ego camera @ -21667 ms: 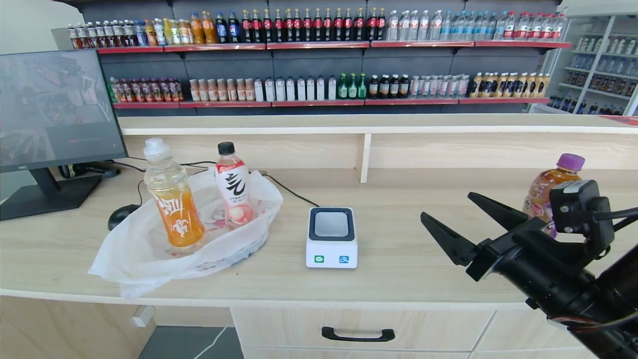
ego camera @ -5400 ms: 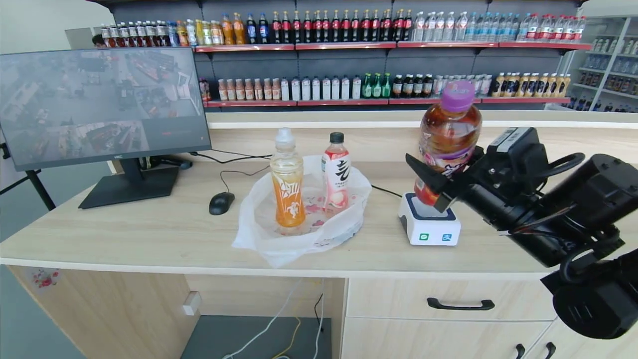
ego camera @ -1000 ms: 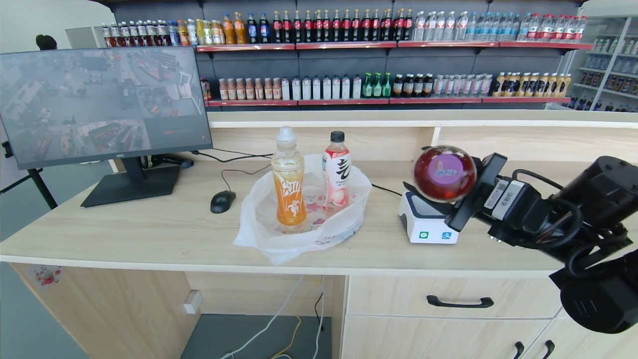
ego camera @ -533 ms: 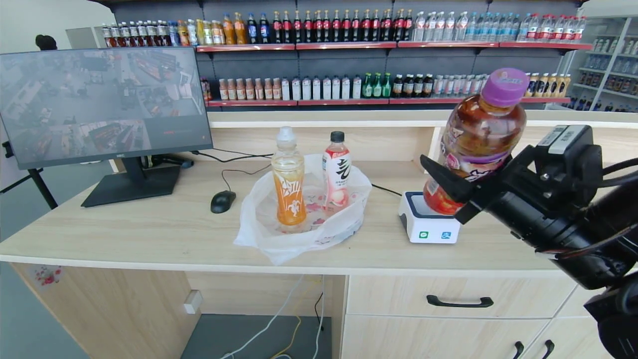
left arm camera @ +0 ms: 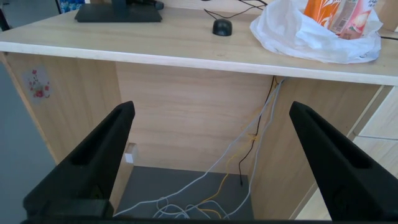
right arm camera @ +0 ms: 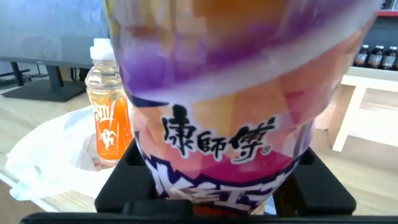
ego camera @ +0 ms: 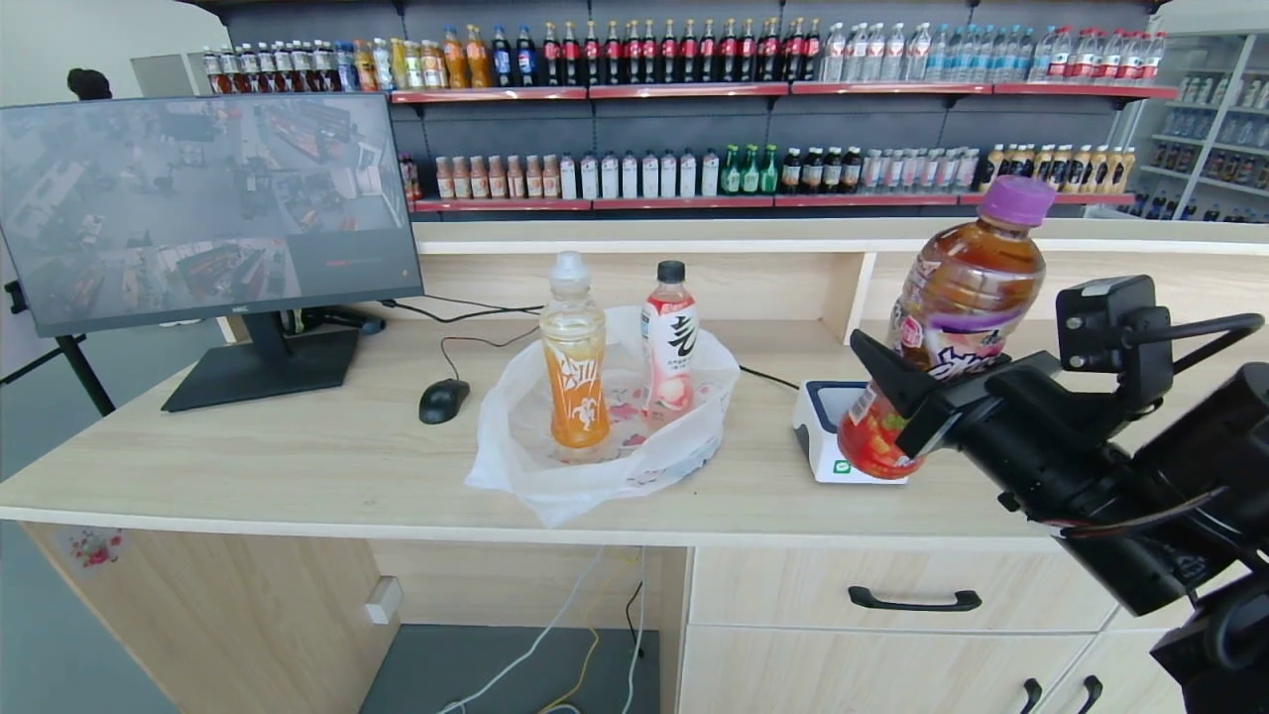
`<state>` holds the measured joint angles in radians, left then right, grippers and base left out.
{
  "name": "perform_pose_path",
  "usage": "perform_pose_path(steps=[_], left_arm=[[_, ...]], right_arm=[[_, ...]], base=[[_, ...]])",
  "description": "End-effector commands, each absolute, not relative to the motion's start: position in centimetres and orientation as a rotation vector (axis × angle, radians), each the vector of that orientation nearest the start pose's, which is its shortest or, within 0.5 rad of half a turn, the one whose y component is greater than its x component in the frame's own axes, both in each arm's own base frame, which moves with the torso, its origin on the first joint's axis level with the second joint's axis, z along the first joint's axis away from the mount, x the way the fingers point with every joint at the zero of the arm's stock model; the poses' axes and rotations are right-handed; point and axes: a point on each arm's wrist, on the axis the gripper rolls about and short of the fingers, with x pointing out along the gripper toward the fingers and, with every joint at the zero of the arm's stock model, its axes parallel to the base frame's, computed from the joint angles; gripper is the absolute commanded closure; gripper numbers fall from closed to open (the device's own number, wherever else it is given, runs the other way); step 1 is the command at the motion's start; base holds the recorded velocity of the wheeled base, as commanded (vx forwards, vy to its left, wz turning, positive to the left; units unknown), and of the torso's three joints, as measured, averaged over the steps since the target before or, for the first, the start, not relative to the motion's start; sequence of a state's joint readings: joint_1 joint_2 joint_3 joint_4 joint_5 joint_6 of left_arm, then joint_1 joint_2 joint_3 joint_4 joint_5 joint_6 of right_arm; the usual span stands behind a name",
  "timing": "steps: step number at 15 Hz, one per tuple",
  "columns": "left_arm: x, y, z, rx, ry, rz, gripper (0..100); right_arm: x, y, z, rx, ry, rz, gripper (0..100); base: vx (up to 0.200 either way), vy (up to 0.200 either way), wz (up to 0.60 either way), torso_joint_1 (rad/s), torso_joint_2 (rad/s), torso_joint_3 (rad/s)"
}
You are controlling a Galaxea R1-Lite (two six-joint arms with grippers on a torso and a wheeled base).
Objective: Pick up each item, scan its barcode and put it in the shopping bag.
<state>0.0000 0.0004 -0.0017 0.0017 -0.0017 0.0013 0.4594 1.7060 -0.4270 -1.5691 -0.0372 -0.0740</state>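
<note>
purple-capped tea bottle [ego camera: 957, 307], amber liquid with a purple and red label, held in the air by the right gripper [ego camera: 907, 387], whose black fingers [ego camera: 877, 362] clamp its lower half. the bottle leans, cap up and toward the robot's right, base down in front of the white scanner [ego camera: 818, 426] on the light wood counter [ego camera: 297, 466]; whether base and scanner touch cannot be told. to the scanner's left lies the white shopping bag [ego camera: 605, 466], spread open, with an orange drink bottle [ego camera: 575, 367] and a pink-labelled bottle [ego camera: 669, 342] standing upright inside, side by side. further left a black mouse [ego camera: 441, 400] and a monitor [ego camera: 208, 198] sit on the counter. the left gripper [left arm camera: 211, 112] hangs low in front of the counter, its two black fingers spread wide with nothing between them, facing the cables [left arm camera: 249, 155] under the desk. shelves of drinks [ego camera: 753, 59] line the back wall.
</note>
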Motion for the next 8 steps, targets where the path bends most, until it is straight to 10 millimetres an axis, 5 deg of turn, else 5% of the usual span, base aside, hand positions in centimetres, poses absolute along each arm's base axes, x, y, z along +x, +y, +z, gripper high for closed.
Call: perform_pose_path(steps=[1,4,8], left_arm=[[-2.29,-0.01,7.57,0.000,0.000,0.000,0],[-2.29,0.00,7.57,0.002,0.000,-0.002,0],[-2.28,0.00,7.53,0.002,0.002,-0.002,0]], right_arm=[[23.51,11.55,17.37,-0.007,-0.270,0.408,100],[23.51,11.51,17.34,-0.008,-0.268,0.407,100],[23.62,11.52,17.79,0.001,-0.287,0.406,100]], base=[[0.000,0.000,0.00,0.000,0.00,0.000],[0.000,0.000,0.00,0.000,0.00,0.000],[0.000,0.200,0.00,-0.001,0.00,0.000]])
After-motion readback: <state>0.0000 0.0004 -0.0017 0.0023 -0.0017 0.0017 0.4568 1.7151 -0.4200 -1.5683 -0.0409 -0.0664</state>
